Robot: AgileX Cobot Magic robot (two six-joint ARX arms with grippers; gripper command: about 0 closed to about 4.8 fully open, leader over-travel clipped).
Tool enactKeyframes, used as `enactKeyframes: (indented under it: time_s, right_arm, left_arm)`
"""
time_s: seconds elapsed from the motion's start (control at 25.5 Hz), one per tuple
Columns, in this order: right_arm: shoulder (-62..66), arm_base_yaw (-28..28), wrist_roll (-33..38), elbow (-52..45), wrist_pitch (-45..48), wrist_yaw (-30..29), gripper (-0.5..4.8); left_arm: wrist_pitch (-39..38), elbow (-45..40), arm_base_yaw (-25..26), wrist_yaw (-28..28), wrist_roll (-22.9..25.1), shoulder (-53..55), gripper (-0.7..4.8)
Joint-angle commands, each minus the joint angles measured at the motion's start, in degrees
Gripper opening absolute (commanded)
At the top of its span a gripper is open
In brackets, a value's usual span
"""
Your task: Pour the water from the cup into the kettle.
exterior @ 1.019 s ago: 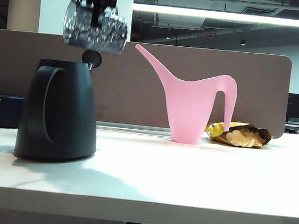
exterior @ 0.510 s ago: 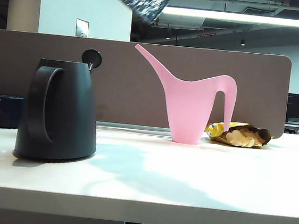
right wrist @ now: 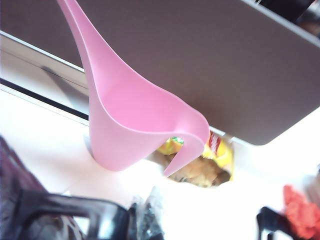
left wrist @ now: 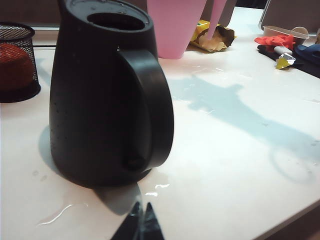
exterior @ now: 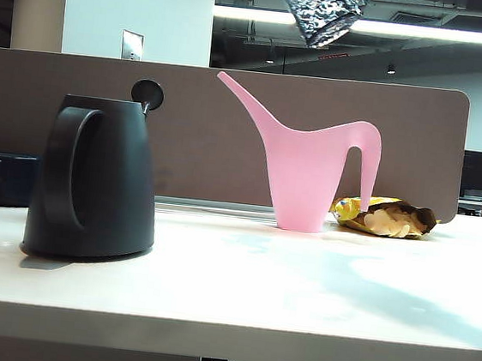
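Cup [exterior: 318,9] cut off by top edge of exterior view, tilted, high above pink can [exterior: 311,166]; we see no arm there. Right wrist view: right hand [right wrist: 142,220] blurred, fingers pressed together on cup's dark handle; cup's body [right wrist: 30,200] half out of frame. Left hand [left wrist: 140,225] only as fingertips, closed, empty, low over counter [left wrist: 225,165] near kettle [left wrist: 102,95]. Only left wrist view shows kettle's open mouth, wet patches on counter, mesh basket [left wrist: 17,60]. Kettle upright at exterior left. Chip bag [exterior: 388,217] behind can.
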Motion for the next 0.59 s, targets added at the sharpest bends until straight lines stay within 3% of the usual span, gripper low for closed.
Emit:
enactKeyframes:
  time_s: [0.04,0.27,0.59]
  right_arm:
    - [-0.5,-1.9,4.2,0.1,-1.1,-2.8,-0.07]
    - [-1.8,-5.2,9.4,-6.3,1.5,-7.0,-0.07]
    - [-6.0,-7.5,12.1,-21.7,14.1,-8.8,-0.08]
  left_arm:
    - [0.0,0.1,0.0,0.2,-0.2,0.0,-0.05]
    - [0.0,0.1,0.0,0.2,-1.2,0.0,-0.05]
    - [0.0,0.1,0.0,0.4,-1.2,0.0,-0.05]
